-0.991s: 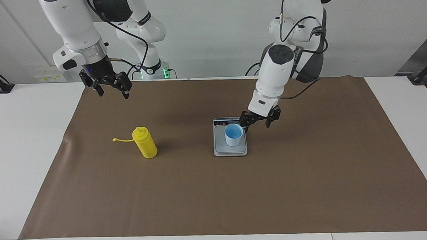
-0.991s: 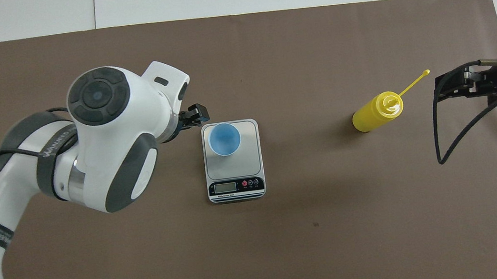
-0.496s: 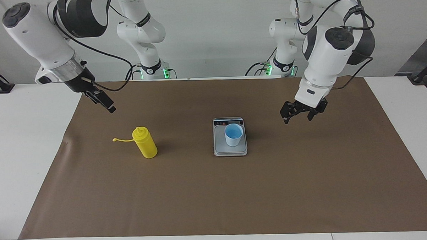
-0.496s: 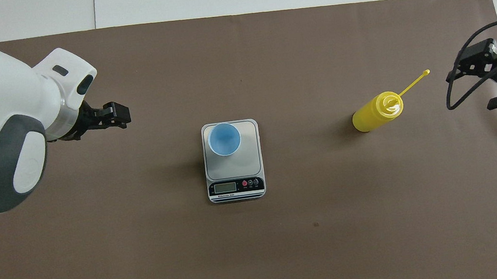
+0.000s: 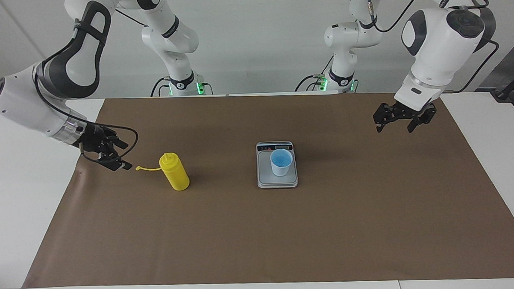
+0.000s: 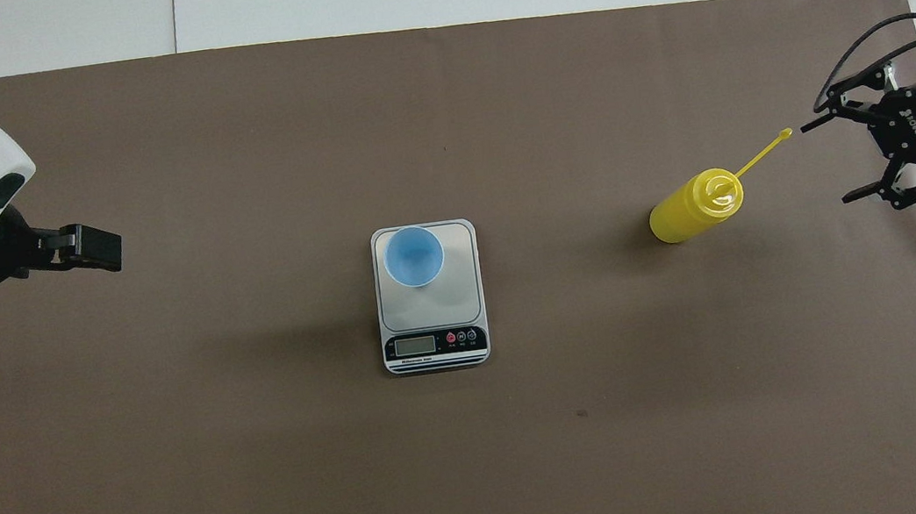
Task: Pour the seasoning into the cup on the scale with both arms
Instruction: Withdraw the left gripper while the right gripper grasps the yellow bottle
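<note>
The yellow seasoning bottle [image 5: 175,173] stands upright on the brown mat toward the right arm's end, its cap strap [image 5: 146,168] pointing at my right gripper. It also shows in the overhead view [image 6: 695,206]. My right gripper [image 5: 125,155] is open, raised over the mat, just off the strap's tip, apart from the bottle; it shows in the overhead view too [image 6: 835,161]. The light blue cup [image 5: 281,162] stands upright on the silver scale [image 5: 264,174] at mid-table. My left gripper [image 5: 399,120] is open and empty, raised over the mat toward the left arm's end.
The brown mat [image 5: 286,237] covers most of the white table [image 5: 19,191]. The scale's display strip [image 6: 434,344] lies on its edge nearer the robots. Both arm bases stand at the robots' edge of the table.
My left gripper has drawn away from the cup toward the left arm's end. My right gripper has come down and turned toward the bottle's strap. Cup, scale and bottle have not moved.
</note>
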`<state>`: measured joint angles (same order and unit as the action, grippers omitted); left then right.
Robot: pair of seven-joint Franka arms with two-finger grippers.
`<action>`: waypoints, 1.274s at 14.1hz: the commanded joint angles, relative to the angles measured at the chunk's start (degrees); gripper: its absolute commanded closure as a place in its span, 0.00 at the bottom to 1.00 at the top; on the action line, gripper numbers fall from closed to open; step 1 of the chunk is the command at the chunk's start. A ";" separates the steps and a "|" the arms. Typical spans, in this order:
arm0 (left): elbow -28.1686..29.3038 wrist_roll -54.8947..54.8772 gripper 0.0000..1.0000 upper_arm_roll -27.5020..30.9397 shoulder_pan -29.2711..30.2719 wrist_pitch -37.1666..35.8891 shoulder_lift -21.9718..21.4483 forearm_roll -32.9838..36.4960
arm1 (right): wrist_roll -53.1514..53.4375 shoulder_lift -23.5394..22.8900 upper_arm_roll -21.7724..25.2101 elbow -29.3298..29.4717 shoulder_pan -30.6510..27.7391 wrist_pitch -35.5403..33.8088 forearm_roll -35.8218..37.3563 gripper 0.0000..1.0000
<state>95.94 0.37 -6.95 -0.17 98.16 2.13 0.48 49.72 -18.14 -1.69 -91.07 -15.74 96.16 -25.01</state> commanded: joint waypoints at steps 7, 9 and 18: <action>-0.48 -0.46 0.00 -0.43 1.66 -2.45 -3.09 -0.47 | 4.34 -8.67 -0.59 -1.29 -2.55 -0.10 -10.83 0.00; -2.58 -0.28 0.00 -0.43 2.72 -3.76 -2.92 -1.18 | 4.16 -8.67 -0.68 -3.66 -2.19 0.17 -14.17 0.00; -2.25 -0.28 0.00 -0.43 3.07 -4.91 -3.53 -1.62 | 3.02 -7.79 -0.86 -10.26 2.20 5.61 -23.06 0.00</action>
<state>92.35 -0.14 -6.97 2.00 93.99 -0.27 -0.32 53.23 -27.75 -2.34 -98.63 -13.54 99.50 -46.33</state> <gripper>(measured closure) 0.000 0.000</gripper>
